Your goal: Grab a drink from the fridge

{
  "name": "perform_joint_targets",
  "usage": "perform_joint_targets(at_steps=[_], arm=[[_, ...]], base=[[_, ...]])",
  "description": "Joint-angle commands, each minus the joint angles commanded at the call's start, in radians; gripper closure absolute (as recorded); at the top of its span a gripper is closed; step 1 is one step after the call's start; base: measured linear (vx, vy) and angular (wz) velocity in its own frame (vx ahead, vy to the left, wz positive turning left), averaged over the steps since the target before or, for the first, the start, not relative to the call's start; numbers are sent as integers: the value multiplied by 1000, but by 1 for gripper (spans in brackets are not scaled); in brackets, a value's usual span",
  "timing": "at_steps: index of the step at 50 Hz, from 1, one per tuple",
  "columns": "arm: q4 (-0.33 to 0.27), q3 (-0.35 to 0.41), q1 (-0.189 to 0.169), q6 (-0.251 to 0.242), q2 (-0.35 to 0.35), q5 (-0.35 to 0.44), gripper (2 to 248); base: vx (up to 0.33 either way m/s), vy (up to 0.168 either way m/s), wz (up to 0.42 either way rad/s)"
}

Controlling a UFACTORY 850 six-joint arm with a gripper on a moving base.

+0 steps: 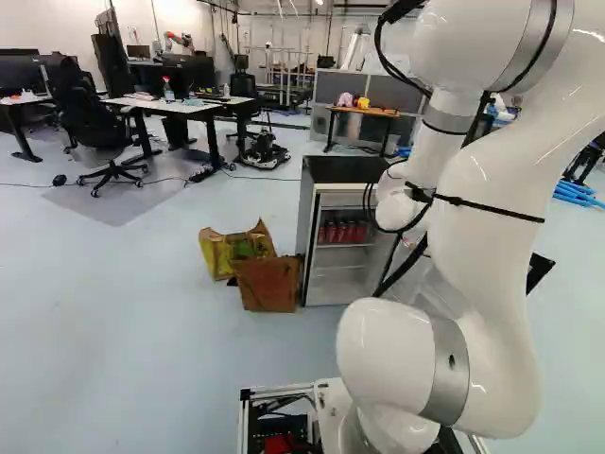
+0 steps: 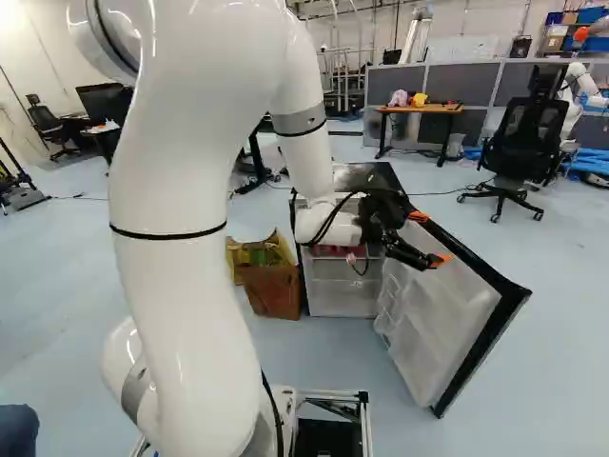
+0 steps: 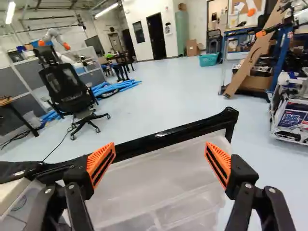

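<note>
Step in hand, we judge: door opening, at or near its end. Fridge [image 1: 340,170] sits at about 12 o'clock from the base, door [image 2: 445,309] swung wide toward 1 o'clock. Red drinks [image 1: 342,232] stand in a row on an upper shelf inside; none is grabbed. Pincer [image 3: 160,154] is released, fingers spread wide, orange pads apart, nothing held; it hangs by the door's inner side, near the top edge, pointing roughly 2 to 3 o'clock, away from the shelves.

Next, we'd back the pincer clear of the door, swing it round to face 12 o'clock, lower it to shelf height and go in open on one drink. Risks we see: arm [image 1: 492,246] knocking the door, or fingers toppling neighbours, as the drinks look close together.

Hidden stuff: in the left base view the arm covers most of the door and part of the fridge's opening. In the right base view the wrist blocks much of the drinks' shelf. No drinks show in the wrist view. We can't tell if the pincer touches the door, nor how many drinks sit further back.
</note>
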Motion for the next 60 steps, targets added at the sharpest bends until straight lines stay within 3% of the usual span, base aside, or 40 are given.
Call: perform_joint_targets(at_steps=[28,60], arm=[[-297,163,-2,0,104,0,3],[-631,276,-25,0,109,0,3]], base=[[0,0,0],[0,0,0]])
